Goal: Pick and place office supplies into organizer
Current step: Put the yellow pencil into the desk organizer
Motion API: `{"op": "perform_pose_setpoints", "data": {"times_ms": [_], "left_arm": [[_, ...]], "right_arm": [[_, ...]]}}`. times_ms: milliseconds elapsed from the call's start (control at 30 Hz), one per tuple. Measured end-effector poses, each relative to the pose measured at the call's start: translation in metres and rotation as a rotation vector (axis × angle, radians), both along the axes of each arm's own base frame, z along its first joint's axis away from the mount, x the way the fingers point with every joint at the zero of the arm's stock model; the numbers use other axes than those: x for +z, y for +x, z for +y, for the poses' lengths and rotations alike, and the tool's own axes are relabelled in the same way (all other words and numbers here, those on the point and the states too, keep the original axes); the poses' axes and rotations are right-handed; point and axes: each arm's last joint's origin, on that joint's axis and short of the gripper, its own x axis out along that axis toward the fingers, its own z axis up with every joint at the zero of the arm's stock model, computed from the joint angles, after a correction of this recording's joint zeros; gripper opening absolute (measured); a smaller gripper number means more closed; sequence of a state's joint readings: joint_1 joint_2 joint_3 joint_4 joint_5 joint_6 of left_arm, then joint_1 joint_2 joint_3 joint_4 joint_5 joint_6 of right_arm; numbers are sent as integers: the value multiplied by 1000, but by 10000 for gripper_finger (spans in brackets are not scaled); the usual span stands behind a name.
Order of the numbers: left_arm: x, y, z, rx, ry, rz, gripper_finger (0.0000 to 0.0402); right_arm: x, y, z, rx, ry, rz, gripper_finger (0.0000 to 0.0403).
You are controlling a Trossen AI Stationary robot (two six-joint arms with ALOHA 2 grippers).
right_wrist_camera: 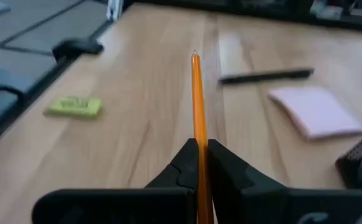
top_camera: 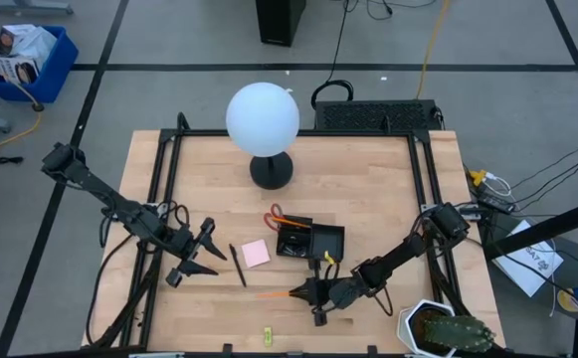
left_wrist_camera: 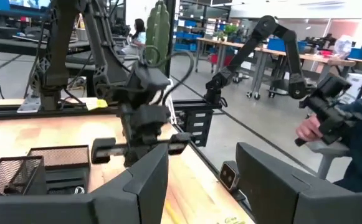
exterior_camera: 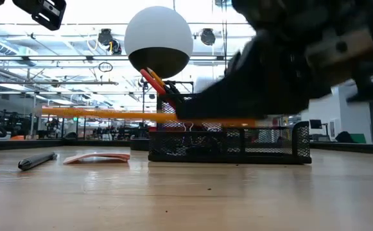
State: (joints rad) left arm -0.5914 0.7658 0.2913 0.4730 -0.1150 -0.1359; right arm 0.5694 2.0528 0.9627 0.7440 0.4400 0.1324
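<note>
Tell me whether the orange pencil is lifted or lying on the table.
Lifted. The right hand is shut on the orange pencil, and the low view shows it held level above the table, with open space beneath.

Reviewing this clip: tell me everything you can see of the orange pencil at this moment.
The orange pencil is thin, straight and plain orange, with its pointed end away from the right gripper. That gripper's two dark fingers are shut on it near one end. In the low view it hangs level, clear of the wooden table, in front of the black mesh organizer. From above it lies left of the gripper, just forward of the organizer, touching nothing else.
</note>
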Motion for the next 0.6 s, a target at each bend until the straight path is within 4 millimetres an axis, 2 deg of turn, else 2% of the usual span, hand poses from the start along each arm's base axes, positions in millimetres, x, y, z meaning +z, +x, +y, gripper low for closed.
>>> {"op": "perform_pose_setpoints", "data": {"times_ms": [200,333,600], "left_arm": [[-4,0,0,5,28,28,195],[-6,1,2,71,60,39,196],[-11,0,2,72,111,68,196]], "right_arm": [[20,3,1,13,14,-113,10],[30,5,2,18,27,-209,10],[43,7,-2,-92,-38,-330,10]]}}
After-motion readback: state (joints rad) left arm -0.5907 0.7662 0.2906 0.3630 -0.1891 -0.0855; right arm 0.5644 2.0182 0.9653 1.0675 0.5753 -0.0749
